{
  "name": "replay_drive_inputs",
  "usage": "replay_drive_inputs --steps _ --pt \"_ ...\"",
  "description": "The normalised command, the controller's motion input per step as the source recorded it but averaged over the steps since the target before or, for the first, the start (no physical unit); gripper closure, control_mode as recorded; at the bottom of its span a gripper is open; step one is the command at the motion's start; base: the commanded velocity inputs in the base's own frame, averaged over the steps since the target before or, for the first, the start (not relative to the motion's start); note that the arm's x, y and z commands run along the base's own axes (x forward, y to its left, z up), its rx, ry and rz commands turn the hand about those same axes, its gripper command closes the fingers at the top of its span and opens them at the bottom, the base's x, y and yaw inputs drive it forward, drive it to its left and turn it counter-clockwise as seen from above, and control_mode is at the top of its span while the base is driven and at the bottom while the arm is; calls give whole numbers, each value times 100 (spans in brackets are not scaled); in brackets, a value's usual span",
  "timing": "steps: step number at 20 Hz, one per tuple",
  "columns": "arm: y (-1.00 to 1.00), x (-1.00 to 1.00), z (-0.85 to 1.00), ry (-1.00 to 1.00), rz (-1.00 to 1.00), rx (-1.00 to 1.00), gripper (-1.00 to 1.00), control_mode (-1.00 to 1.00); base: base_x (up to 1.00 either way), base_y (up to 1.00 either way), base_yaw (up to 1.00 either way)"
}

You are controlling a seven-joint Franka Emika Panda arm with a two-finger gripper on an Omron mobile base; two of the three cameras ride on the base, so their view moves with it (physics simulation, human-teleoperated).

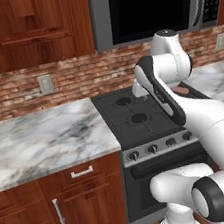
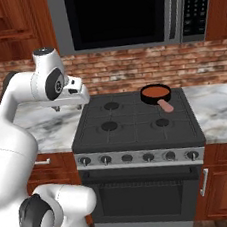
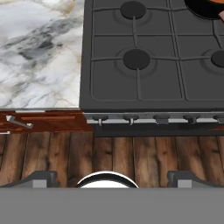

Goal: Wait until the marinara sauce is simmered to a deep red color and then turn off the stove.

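The sauce (image 2: 154,90) fills a dark pan (image 2: 156,94) on the rear right burner of the stove (image 2: 137,127). The pan handle points toward the stove front. The pincer (image 2: 68,107) hangs above the floor, in front of the stove's left part, jaws wide, holding nothing.

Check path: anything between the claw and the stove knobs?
Nothing visible. The claw hangs open over the floor in front of the stove's left part, and the knob row on the front strip is bare. The pan of marinara sauce sits on the back right burner, well off that line.
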Motion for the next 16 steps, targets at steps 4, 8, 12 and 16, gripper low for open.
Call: replay_drive_inputs --steps 4,8,12,16 --pt "0 0 0 0 0 0 -100 100 18 0 0" --pt "0 0 0 0 0 0 -100 100 20 0 4" --pt "0 0 0 0 0 0 -100 100 19 0 8" --pt "0 0 0 0 0 0 -100 100 26 0 13"
